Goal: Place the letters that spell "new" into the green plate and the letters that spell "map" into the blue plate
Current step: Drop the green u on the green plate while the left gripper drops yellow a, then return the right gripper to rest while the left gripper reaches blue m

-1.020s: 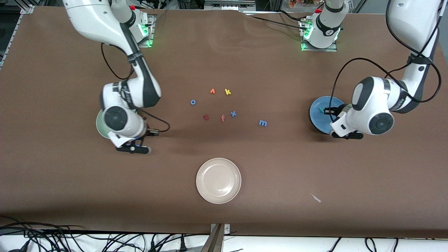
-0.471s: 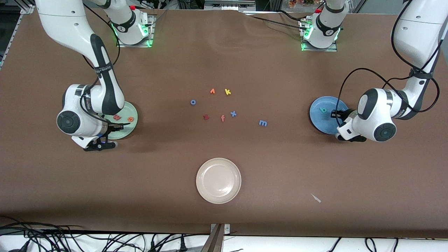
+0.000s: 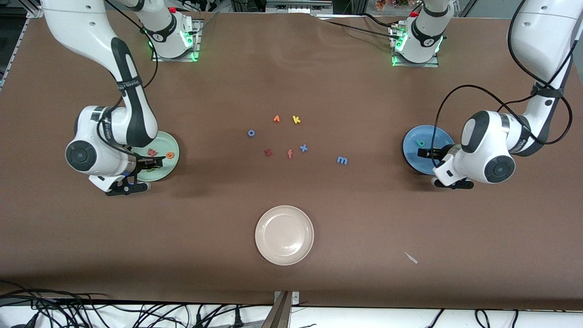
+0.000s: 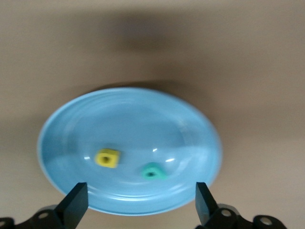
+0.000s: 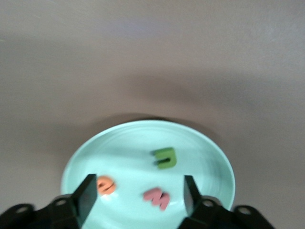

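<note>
brown matting covers the table (image 3: pixel 291 205). the green plate (image 3: pixel 171 165) lies toward the right arm's end of the table. it holds the green "n" (image 5: pixel 166 158), the orange "e" (image 5: pixel 106 185) and the red-pink "w" (image 5: pixel 157 197). the right gripper (image 5: pixel 137 195) hangs over this plate with its fingers (image 5: pixel 86 196) spread apart and nothing between them.

the blue plate (image 3: pixel 412 141) lies toward the left arm's end of the table. it holds the yellow "a" (image 4: pixel 107 158) and the teal "p" (image 4: pixel 152 171), lying near each other but apart. the left gripper (image 4: pixel 138 202) hangs over this plate with its fingers (image 4: pixel 75 202) spread wide and empty.

the blue "m" (image 3: pixel 342 160) lies on the bare matting, between the middle cluster of letters and the blue plate, outside both plates.

the middle cluster lies on the matting: an orange "v" (image 3: pixel 276 119) just beside a yellow "k" (image 3: pixel 296 119), a blue "o" (image 3: pixel 251 133), a dark red "z" (image 3: pixel 268 152), an orange "f" (image 3: pixel 289 154) and a blue "x" (image 3: pixel 304 147). a cream-white plate (image 3: pixel 284 235) lies nearer to the front camera than the cluster and holds nothing. a small pale scrap (image 3: pixel 411 258) lies on the matting, nearer to the front camera than the blue plate.
</note>
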